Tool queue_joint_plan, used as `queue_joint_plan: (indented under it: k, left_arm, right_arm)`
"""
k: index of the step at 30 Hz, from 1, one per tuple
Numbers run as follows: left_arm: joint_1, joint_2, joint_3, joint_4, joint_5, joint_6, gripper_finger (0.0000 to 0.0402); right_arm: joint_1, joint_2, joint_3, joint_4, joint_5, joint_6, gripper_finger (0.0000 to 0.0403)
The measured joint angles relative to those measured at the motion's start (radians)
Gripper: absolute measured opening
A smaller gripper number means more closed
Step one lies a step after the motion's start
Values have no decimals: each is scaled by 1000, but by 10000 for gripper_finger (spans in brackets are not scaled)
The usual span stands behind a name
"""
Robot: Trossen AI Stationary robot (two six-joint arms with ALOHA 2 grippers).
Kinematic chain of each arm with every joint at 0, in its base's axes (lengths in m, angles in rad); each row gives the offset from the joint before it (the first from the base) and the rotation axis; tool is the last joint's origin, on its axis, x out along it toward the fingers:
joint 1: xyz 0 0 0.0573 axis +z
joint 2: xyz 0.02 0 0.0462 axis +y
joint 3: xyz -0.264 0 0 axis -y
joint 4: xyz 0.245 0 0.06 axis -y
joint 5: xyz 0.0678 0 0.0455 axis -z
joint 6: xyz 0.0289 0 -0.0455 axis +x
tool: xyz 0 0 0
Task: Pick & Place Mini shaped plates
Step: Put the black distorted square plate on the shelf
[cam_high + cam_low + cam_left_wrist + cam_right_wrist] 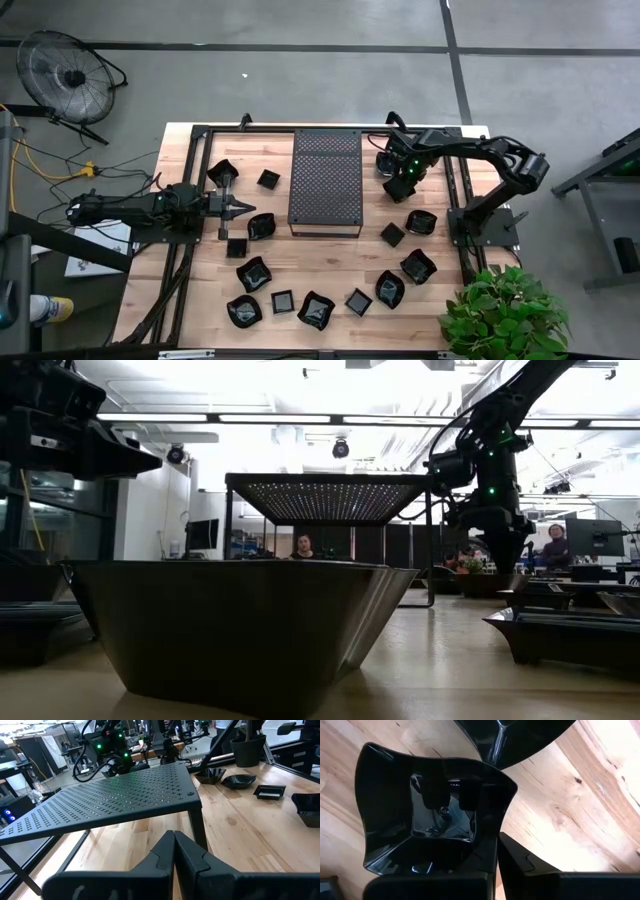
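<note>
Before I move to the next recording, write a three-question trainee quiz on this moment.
1. True or false: the perforated black tray already has a mini plate on it.
2. Which gripper is shut on the rim of a wavy-edged black plate?
A. left gripper
B. right gripper
C. neither
3. Fill in: in the high view, the left gripper points toward the tray's ____ side.

Key:
1. False; no plate shows on its top.
2. B; in the right wrist view its closed fingers pinch the plate's edge.
3. Left; it is shut, holds nothing and stops short of the tray.
</note>
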Motion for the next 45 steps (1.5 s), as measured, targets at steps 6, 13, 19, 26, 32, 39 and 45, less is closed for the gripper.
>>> queue_joint_plan:
  k: [6,13,19,26,32,39,45]
  left_arm:
    - [0,0,0,0,0,0,1]
    - [0,0,0,0,0,0,1]
    - [0,0,0,0,0,0,1]
    - [0,0,0,0,0,0,1]
    - [0,0,0,0,0,0,1]
    - [0,0,0,0,0,0,1]
    - [0,0,0,0,0,0,1]
  right_arm:
    - [0,0,0,-1,-15,47,1]
    - [0,0,0,-56,-18,112,1]
    - [1,0,0,-72,-25,126,0]
    - [15,-37,25,-131,-42,143,0]
    - [37,-112,59,-198,-43,182,0]
    - [42,-214,102,-292,-47,246,0]
    - [42,-287,162,-319,-71,314,0]
